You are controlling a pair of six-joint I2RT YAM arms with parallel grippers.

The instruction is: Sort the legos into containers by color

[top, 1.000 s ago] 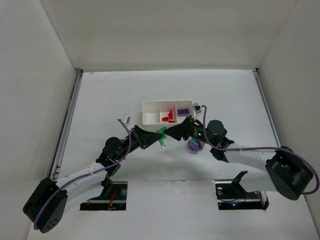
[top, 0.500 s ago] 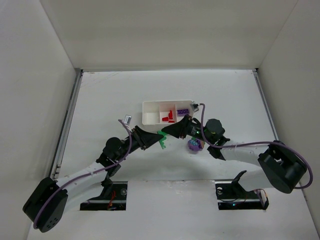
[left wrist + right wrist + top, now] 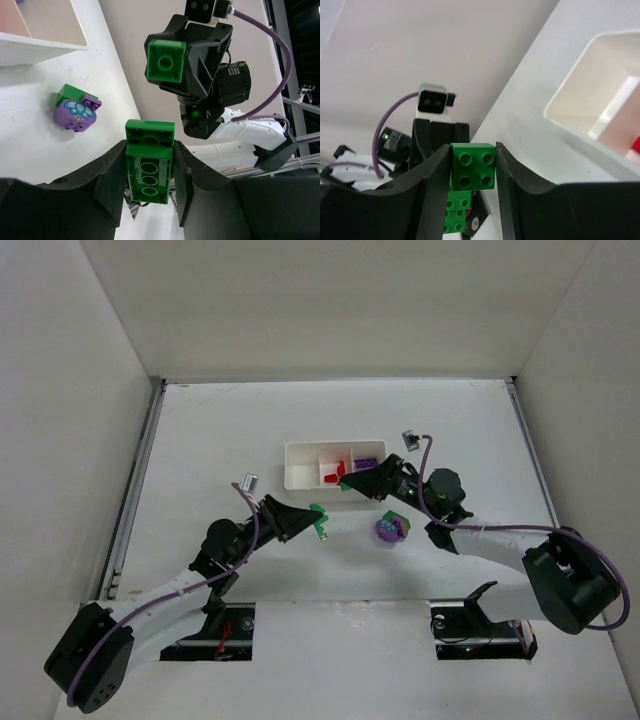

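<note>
My left gripper (image 3: 312, 518) is shut on a long green lego (image 3: 149, 170), held above the table; its fingers (image 3: 112, 175) clamp both long sides. My right gripper (image 3: 350, 487) is shut on a square green lego (image 3: 473, 166) with four studs, just in front of the white tray (image 3: 300, 480). The two green pieces are apart, the square one (image 3: 166, 61) facing the left wrist camera. The tray's middle container holds red legos (image 3: 338, 473), the right one a purple lego (image 3: 368, 462), and the left one looks bare. A purple-and-green piece (image 3: 390, 529) lies on the table.
White walls enclose the table on three sides, with a metal rail (image 3: 135, 490) along the left edge. Both arm bases (image 3: 465, 625) sit at the near edge. The tray's front wall (image 3: 580, 135) is close to the right of my right fingers.
My right gripper closed on the square green lego and drew it up and right, away from the long green lego. The left gripper shifted slightly back left with its piece.
</note>
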